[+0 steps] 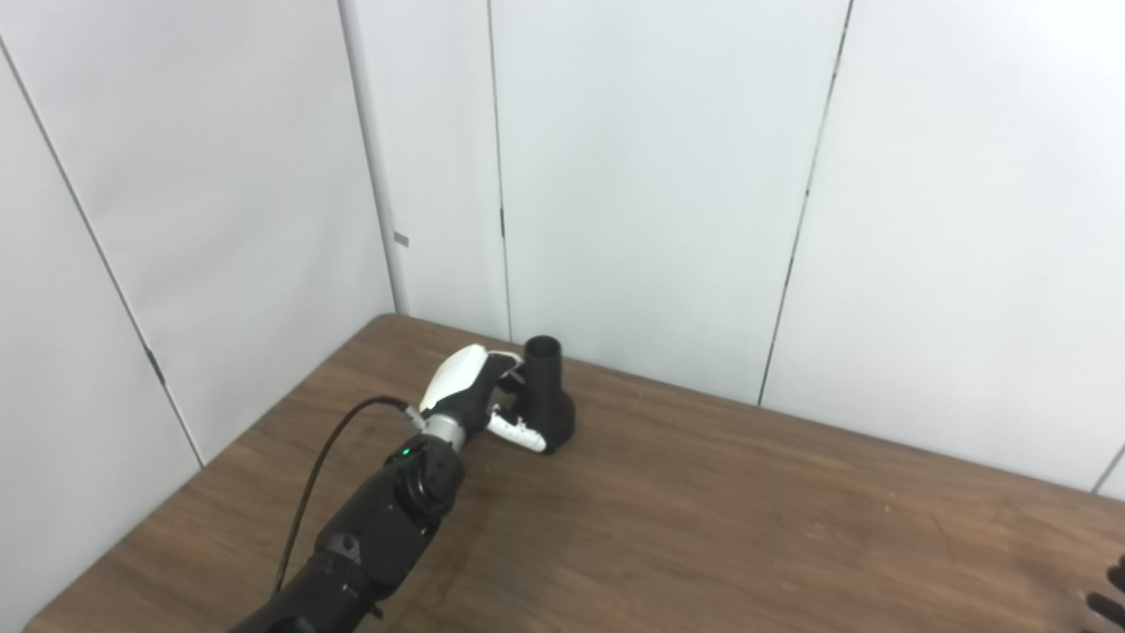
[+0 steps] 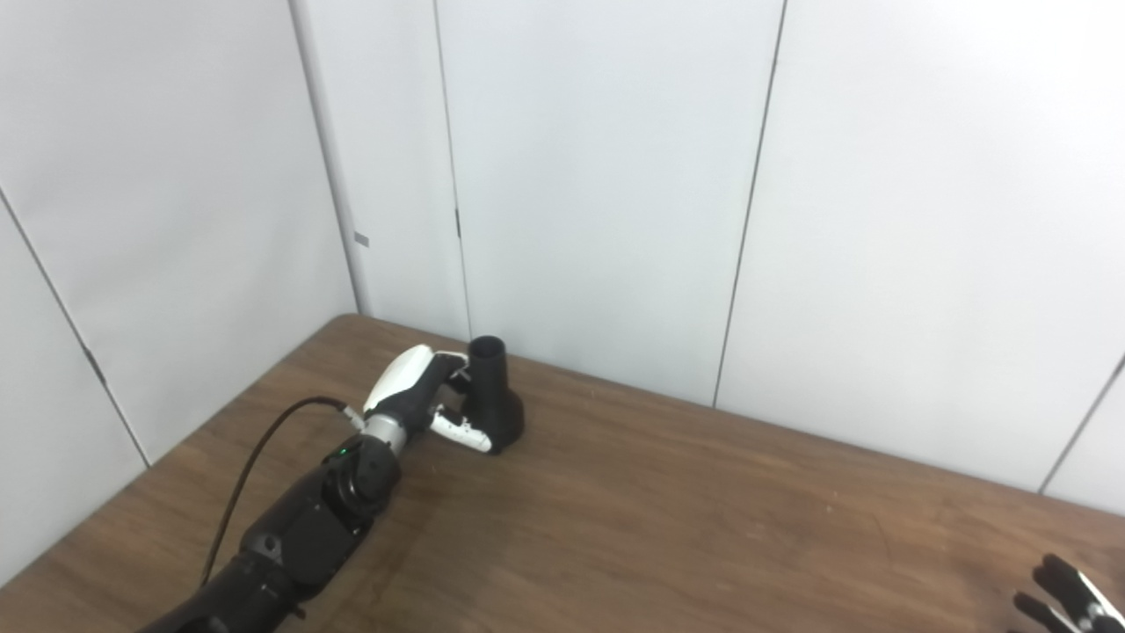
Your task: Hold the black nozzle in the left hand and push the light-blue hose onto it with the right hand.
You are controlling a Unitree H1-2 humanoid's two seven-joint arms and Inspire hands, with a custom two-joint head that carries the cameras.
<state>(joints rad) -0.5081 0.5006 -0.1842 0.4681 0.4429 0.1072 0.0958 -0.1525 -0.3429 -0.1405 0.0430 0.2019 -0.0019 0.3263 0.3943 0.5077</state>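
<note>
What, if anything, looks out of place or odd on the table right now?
Nothing is spilled, tipped or damaged. The nozzle stands upright on the table, with the left hand against its side. The one oddity: no hose shows in either view, and only the fingertips of the right hand show at the corner.

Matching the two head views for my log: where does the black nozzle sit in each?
Left eye view: black nozzle stands upright, left of centre, near the table's far edge.
Right eye view: same nozzle, shifted further left.
Shared landmark: the left hand, at the nozzle's left side in both.
</note>
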